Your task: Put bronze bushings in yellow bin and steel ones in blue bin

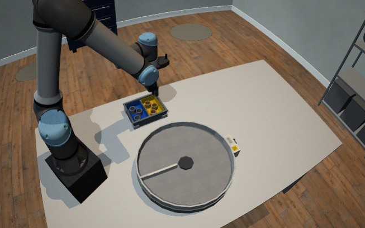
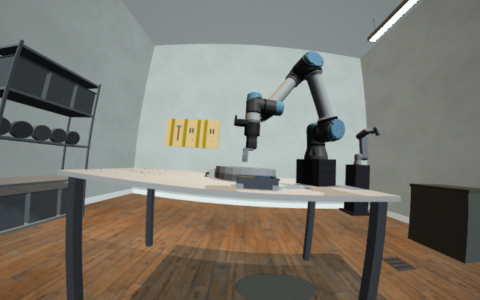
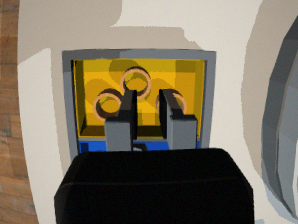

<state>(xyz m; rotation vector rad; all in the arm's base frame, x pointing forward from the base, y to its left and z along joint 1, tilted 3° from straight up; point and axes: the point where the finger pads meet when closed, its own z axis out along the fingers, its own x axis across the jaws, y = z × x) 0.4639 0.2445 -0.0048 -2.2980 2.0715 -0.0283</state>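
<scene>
Bushings: in the top view three bronze ones sit in the yellow bin and three steel ones in the blue bin; the turntable, beside the bins, shows none. In the exterior view the tool hangs above the bins. In the wrist view its fingers stand apart, gripping nothing, over the yellow bin's bushings. Sorting looks finished; presumably only retreating upward, away from the bins, remains.
</scene>
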